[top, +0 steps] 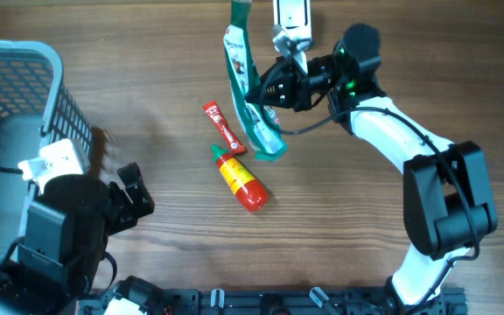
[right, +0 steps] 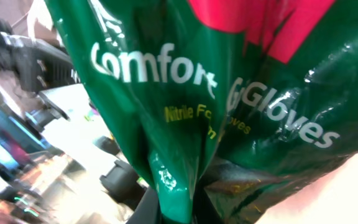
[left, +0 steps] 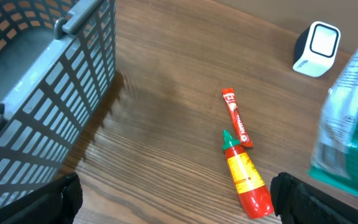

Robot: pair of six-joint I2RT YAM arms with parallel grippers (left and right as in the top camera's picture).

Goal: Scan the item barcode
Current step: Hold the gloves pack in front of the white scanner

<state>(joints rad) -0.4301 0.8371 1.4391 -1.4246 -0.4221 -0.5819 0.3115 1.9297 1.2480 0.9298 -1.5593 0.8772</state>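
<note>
A green pack of gloves (top: 241, 80) hangs in the air at the back of the table, with my right gripper (top: 267, 91) shut on its edge. In the right wrist view the pack (right: 229, 93) fills the frame, pinched at the bottom by the gripper (right: 185, 208). A white barcode scanner (top: 291, 17) stands just behind and to the right of the pack. It also shows in the left wrist view as a white scanner (left: 316, 48), with the pack (left: 350, 124) in front of it. My left gripper (top: 135, 198) stands open and empty near the basket; in its own view the gripper (left: 179, 199) hovers over the table.
A red and yellow sauce bottle (top: 241, 179) and a red sachet (top: 223, 128) lie mid-table under the pack. They show again in the left wrist view, the bottle (left: 247, 180) in front of the sachet (left: 236, 117). A grey plastic basket (top: 7, 105) stands at the left edge.
</note>
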